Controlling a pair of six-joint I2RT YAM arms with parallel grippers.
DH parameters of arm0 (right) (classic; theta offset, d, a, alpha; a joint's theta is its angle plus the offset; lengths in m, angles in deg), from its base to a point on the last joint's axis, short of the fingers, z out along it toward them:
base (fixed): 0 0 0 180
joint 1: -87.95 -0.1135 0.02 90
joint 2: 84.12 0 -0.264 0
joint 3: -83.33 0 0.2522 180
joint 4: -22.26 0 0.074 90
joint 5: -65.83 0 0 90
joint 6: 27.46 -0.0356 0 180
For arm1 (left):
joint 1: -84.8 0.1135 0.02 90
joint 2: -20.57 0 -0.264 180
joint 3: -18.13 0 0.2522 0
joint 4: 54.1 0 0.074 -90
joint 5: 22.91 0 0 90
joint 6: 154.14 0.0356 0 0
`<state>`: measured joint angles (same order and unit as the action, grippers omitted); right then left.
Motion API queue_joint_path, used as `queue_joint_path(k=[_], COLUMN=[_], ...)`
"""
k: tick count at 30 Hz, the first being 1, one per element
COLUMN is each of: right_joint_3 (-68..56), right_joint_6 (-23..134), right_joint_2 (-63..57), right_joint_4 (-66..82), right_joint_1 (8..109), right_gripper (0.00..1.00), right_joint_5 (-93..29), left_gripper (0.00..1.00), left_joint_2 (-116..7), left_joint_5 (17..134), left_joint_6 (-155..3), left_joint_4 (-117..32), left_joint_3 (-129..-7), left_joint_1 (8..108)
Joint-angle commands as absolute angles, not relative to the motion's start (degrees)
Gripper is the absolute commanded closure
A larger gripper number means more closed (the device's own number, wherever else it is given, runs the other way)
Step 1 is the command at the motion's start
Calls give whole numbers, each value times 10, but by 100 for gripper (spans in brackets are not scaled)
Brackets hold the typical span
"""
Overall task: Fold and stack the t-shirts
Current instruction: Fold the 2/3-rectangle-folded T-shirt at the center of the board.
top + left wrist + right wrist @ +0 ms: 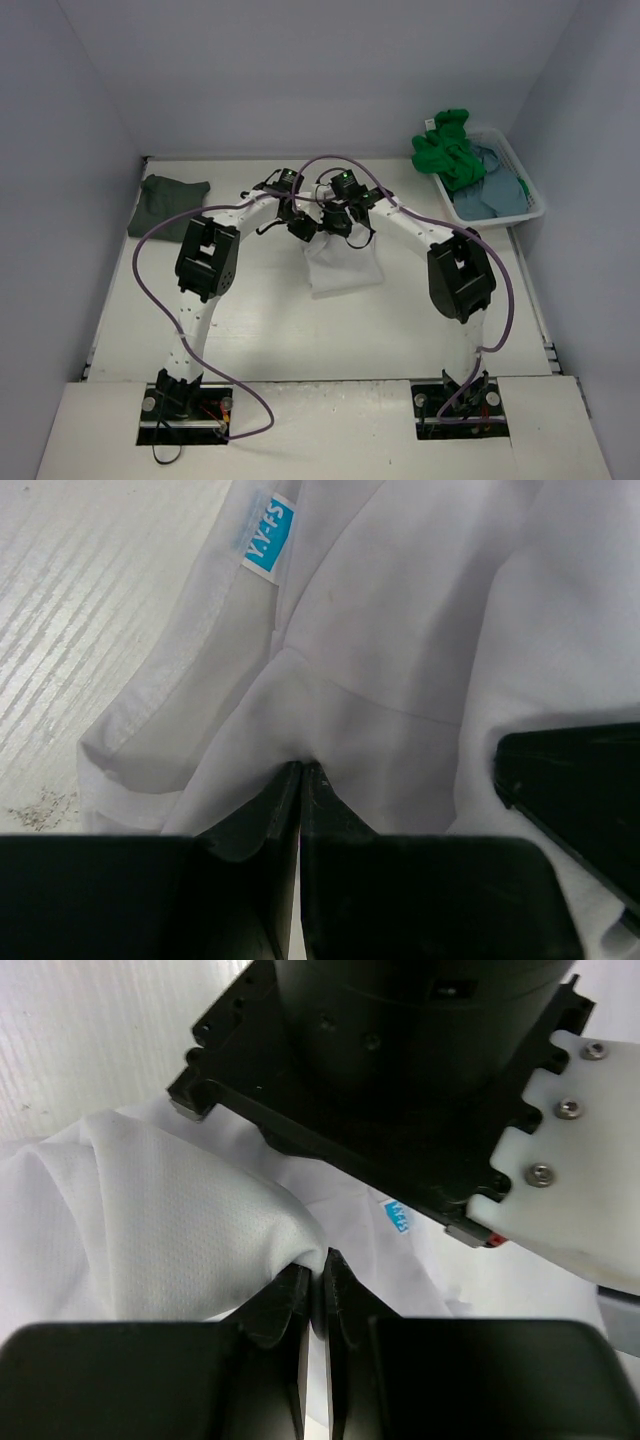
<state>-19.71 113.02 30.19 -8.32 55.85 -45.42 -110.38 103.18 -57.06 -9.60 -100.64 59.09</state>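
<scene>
The white shirt [345,268] lies bunched in the middle of the surface [260,325]. Both arms reach in over its far edge. The left hand [300,230] and right hand [338,222] sit just beside each other, with the cloth spreading from them toward 6 o'clock.

In the left wrist view, the left hand [301,770] has its fingers [270,815] pressed together on a raised fold of the white shirt [400,630], and the cloth is pulled into a small peak at the tips. A blue tag [268,523] sits at 12 o'clock from that pinch, on the inside of a hemmed edge. Bare surface [80,610] shows at 10 o'clock.

In the right wrist view, the right hand [320,1262] is likewise closed on a ridge of the white shirt [150,1220], with only a sliver between its fingers [290,1305], which is filled by cloth. The left arm's wrist [400,1050] fills the frame at 12 o'clock (very close, nearly over the pinch). The tag [397,1218] shows at 2 o'clock from the tips.

The grey shirt [170,200] lies folded at the surface's 10 o'clock corner, well apart from the arms. The basket [520,165] stands at 2 o'clock. The green shirt [450,150] is heaped over its far left rim, and the blue shirt [490,195] is crumpled inside at its near end.
</scene>
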Motion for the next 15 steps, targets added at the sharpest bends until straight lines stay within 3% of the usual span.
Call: queue_joint_path(k=[1,15], right_joint_3=[-225,-217], right_joint_6=[1135,1145], right_joint_2=[299,333], right_joint_4=[-59,-35], right_joint_1=[564,570], right_gripper=[100,100], right_joint_5=[-422,-396], left_gripper=[100,100], left_joint_2=[-1089,-1076], left_joint_5=[1049,1048], left_joint_6=[-568,-554], left_joint_4=[-94,-84], left_joint_3=[-1003,-989], left_joint_1=[572,569])
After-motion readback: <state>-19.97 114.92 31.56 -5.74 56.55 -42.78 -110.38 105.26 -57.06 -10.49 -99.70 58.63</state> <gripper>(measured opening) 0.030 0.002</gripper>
